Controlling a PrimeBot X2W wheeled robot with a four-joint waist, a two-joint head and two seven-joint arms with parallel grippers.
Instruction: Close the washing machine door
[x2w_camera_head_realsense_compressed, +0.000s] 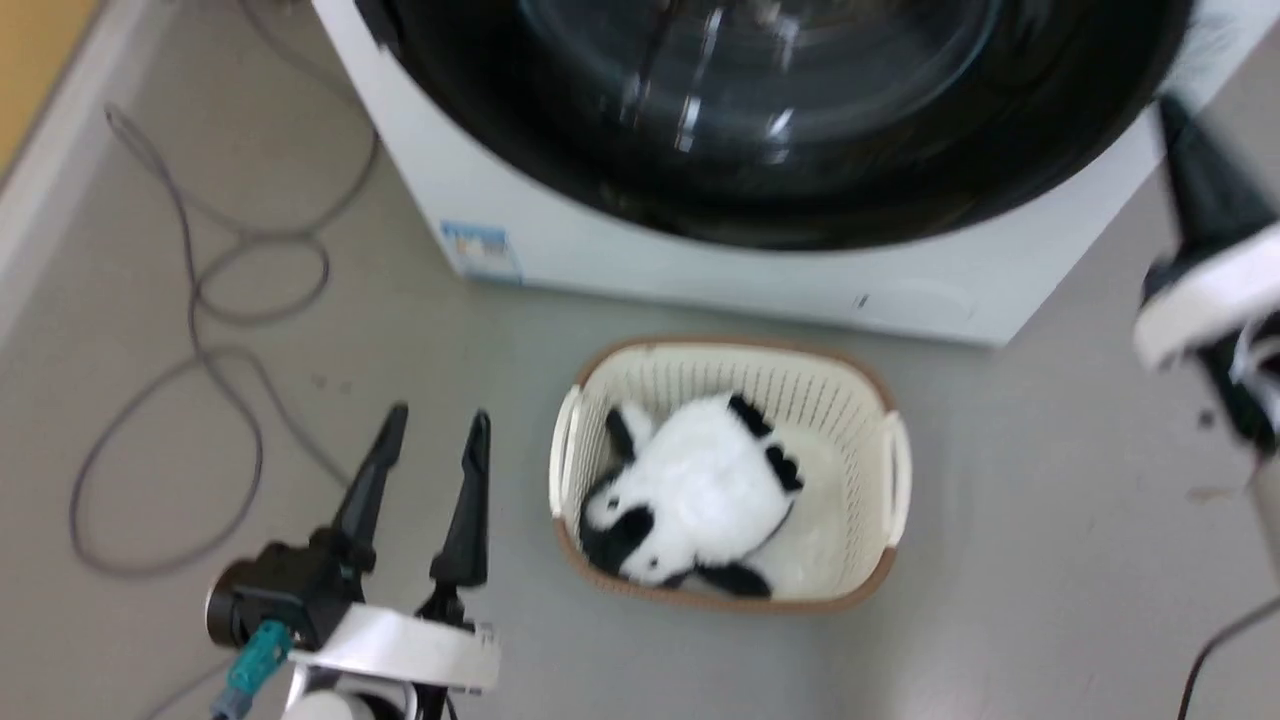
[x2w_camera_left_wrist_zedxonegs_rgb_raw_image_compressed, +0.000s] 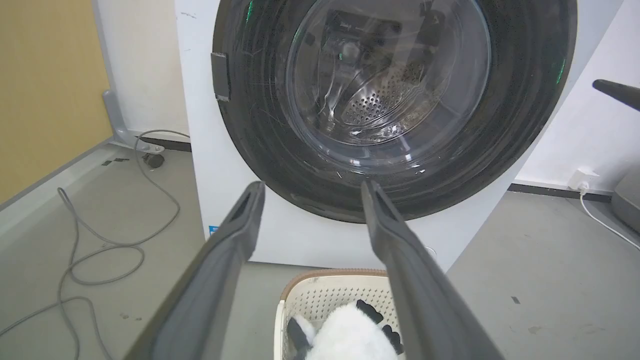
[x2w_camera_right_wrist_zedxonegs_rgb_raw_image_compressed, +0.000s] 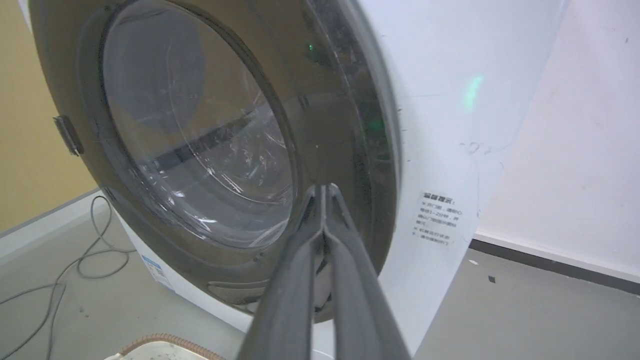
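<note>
— Fingers of the left gripper (x2w_camera_head_realsense_compressed: 438, 425) are standing well apart, holding nothing, at seven o'clock overhead; the washing machine door (x2w_camera_head_realsense_compressed: 780, 150) is sitting at twelve.

— Left wrist is showing it lying against the washing machine (x2w_camera_left_wrist_zedxonegs_rgb_raw_image_compressed: 195, 165).

— Right wrist: the right gripper (x2w_camera_right_wrist_zedxonegs_rgb_raw_image_compressed: 324, 190) is pinching together, empty, pointing at the three o'clock rim. Skidding off that gloss is risking an uncaught latch.
</note>
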